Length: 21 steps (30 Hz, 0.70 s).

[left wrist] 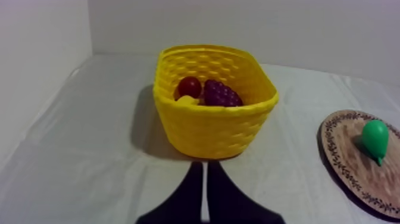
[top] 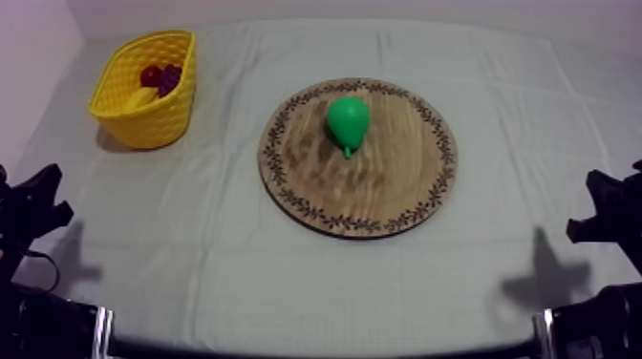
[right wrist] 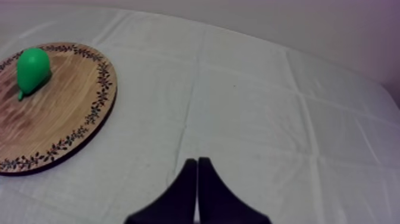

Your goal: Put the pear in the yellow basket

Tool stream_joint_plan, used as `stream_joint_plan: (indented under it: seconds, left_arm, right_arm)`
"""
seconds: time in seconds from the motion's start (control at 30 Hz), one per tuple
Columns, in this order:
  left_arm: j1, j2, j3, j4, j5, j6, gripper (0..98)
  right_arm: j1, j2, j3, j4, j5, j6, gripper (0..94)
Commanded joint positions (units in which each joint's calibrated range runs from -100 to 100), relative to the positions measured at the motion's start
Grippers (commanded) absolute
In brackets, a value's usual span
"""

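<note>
A green pear (top: 348, 121) lies on its side on the round wooden board (top: 401, 186) at the table's middle, stem end toward the front. The yellow basket (top: 162, 119) stands at the back left with a small red fruit (top: 150, 74), grapes (top: 171, 78) and a banana (top: 141, 97) inside. My left gripper (top: 43, 196) hovers well above the table at the left edge, far from the board. Its fingers (left wrist: 203, 173) lie together as a narrow wedge, pointing at the basket (left wrist: 208, 122). My right gripper (top: 597, 205) hovers well above the table at the right edge, its fingers (right wrist: 196, 170) also together, with the pear (right wrist: 32, 68) far off.
The grey-white cloth (top: 220, 248) covers the table, with wide bare stretches in front of the board and between board and basket. A wall runs along the back and left sides.
</note>
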Motion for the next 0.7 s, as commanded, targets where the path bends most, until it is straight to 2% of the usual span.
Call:
stream_joint_plan:
  seconds: [0.0, 0.4, 0.67]
  left_arm:
    - [-0.01, 0.0, 0.0, 0.05, 0.06, -0.45, 0.1]
    - [-0.01, 0.0, -0.03, 0.08, 0.06, 0.38, 0.1]
    - [0.03, 0.0, -0.11, 0.14, 0.06, -0.26, 0.1]
  right_arm:
    - [0.03, -0.05, 0.05, 0.02, -0.01, -0.01, 0.3]
    - [0.03, -0.05, 0.05, 0.02, -0.01, -0.01, 0.3]
    - [0.03, -0.05, 0.05, 0.02, -0.01, -0.01, 0.3]
